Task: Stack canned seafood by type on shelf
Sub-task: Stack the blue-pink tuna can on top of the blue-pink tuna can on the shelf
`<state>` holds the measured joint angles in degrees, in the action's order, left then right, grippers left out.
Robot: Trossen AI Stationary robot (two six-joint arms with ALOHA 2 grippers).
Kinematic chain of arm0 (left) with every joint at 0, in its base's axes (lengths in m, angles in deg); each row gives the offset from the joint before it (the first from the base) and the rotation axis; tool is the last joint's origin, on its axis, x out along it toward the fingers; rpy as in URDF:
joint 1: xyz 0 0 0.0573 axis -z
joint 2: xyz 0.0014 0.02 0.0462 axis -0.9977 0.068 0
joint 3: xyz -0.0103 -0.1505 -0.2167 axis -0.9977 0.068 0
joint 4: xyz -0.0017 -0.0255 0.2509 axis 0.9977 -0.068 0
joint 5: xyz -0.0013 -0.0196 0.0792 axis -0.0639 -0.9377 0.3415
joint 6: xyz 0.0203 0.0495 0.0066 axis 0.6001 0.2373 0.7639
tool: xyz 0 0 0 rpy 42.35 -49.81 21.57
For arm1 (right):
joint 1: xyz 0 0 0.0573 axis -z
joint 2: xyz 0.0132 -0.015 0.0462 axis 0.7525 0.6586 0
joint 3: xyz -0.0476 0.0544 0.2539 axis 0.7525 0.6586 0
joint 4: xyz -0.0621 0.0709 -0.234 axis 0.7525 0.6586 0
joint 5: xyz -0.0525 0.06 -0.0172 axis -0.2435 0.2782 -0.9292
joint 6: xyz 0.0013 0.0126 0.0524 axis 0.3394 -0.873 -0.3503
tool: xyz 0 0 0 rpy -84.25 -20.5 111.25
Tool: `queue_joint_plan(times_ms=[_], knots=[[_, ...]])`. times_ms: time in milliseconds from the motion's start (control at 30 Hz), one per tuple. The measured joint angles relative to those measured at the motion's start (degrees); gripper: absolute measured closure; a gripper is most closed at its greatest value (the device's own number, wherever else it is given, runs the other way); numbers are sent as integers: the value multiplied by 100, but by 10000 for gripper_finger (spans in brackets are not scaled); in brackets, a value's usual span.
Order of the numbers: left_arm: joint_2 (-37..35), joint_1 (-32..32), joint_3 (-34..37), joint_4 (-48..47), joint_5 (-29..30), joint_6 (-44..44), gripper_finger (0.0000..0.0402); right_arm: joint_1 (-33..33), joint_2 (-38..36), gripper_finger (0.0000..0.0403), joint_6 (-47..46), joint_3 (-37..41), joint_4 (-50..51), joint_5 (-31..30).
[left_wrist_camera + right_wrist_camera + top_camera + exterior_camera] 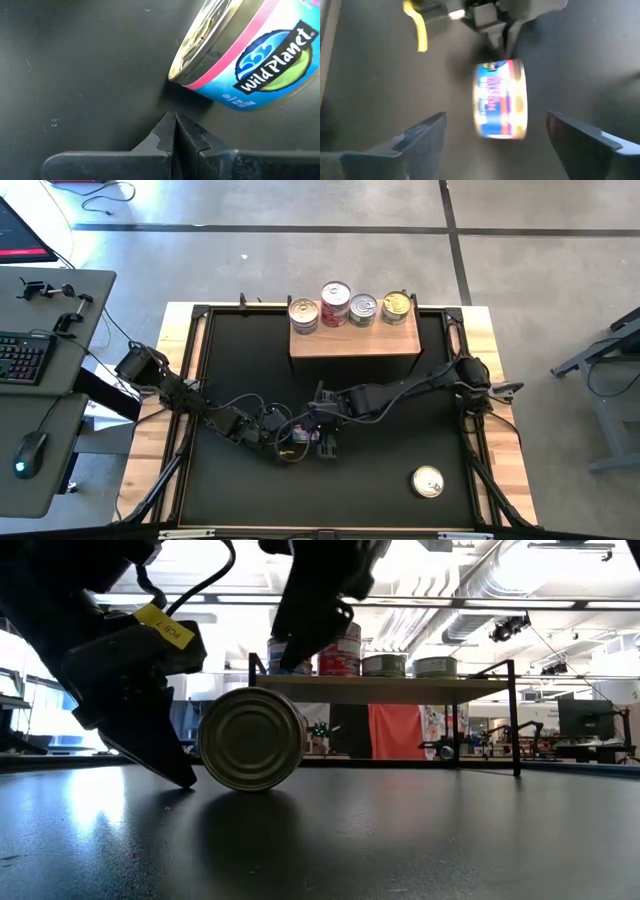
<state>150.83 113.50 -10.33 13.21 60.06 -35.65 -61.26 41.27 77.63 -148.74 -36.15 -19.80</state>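
A can [250, 738] stands on its edge on the black table [380, 480], near the middle of the front half. The left gripper [175, 131] is right beside it, fingers pressed together. The right gripper [492, 135] is over the can with its fingers spread wide, not touching it. Four more cans [350, 308] sit on the wooden shelf [355, 342] by the back edge. One gold-topped can [428, 481] lies near the front right corner.

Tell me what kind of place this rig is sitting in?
Probably a robotics lab or workshop: exposed ceiling ducts, a desk with a keyboard beside the table, and bare concrete floor marked with dark lines.
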Motion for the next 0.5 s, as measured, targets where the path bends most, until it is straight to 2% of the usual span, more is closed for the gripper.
queue_joint_plan(times_ms=[67,233,500], knots=[[0,-2,0,0,-9,3,401,-7,82,66,188,4,-74,-294],[-2,-2,0,2,-17,29,401,14,221,64,85,4,-257,-442],[-2,0,2,11,-15,-146,401,-16,469,63,166,4,-252,-67]])
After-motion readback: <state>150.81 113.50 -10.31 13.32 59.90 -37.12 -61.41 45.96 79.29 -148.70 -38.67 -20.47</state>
